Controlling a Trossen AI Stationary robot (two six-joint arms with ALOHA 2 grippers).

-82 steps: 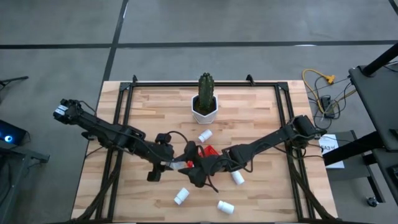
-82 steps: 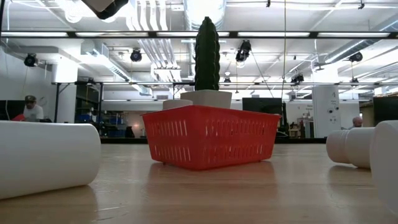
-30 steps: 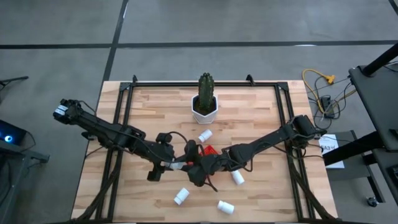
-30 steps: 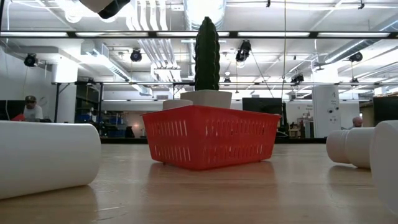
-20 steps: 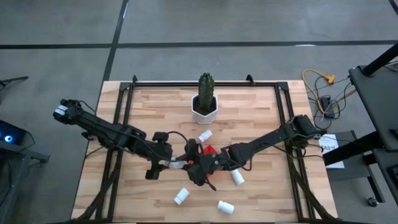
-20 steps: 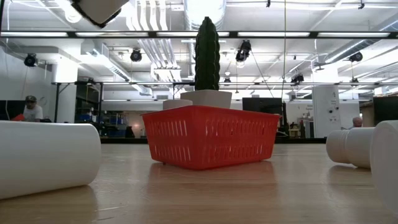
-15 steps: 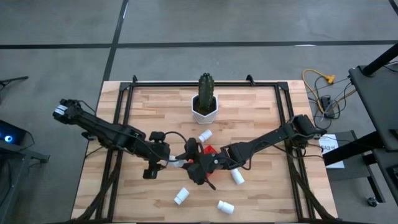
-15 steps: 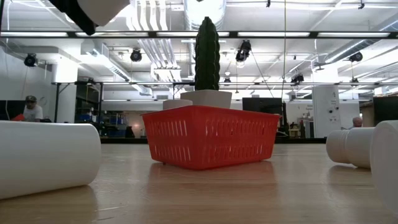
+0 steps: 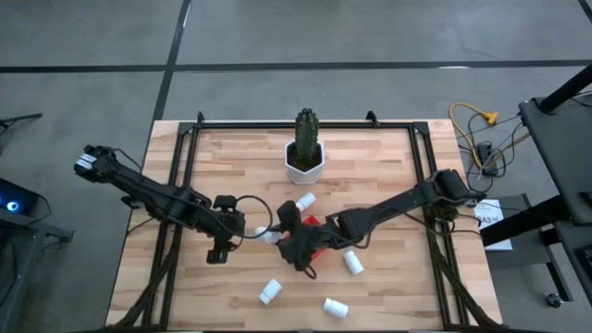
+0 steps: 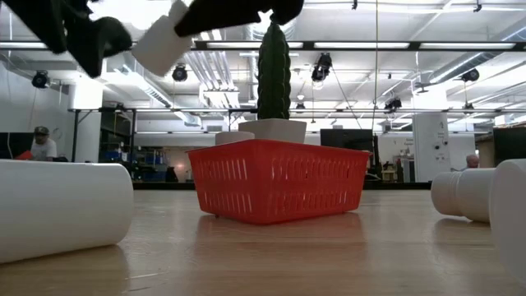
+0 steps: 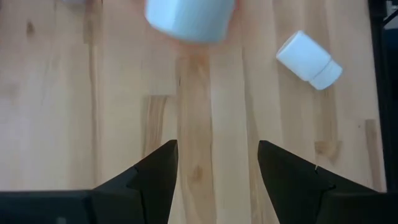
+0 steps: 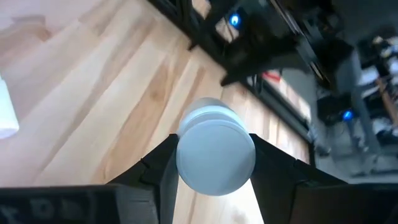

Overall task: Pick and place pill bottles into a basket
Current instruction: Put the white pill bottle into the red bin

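My right gripper [image 9: 280, 237] is shut on a white pill bottle [image 9: 268, 237], held in the air just left of the red basket [image 9: 313, 224], which its arm partly hides. The low view shows that bottle [image 10: 160, 45] high above the table. My left gripper [image 9: 242, 233] stands open just left of the bottle, with nothing between its fingers [image 11: 155, 171]. Several more pill bottles lie on their sides on the table: one [image 9: 304, 201] beyond the basket, one [image 9: 353, 264] to its right, and two [image 9: 269, 292] near the front edge. My right gripper pinches the bottle's round sides [image 12: 186, 146] between its two fingers, which lie along the bottle. It comes from the table's right, slanting down. The bottle sticks out ahead of the fingers, tilted with its free end [image 10: 146, 53] lower, clear of the table.
A white hexagonal pot with a cactus [image 9: 304, 159] stands at the far middle, behind the basket [image 10: 279, 181]. Black frame rails [image 9: 180, 185] run along the table's left and right sides. Bare wood lies left of the basket and along the near edge.
My left gripper has drawn back from the bottle toward the table's left edge and sunk a little, staying open. My right gripper has tipped and rolled with the bottle, which has sunk a little, tilted more, and stays clear of the table.
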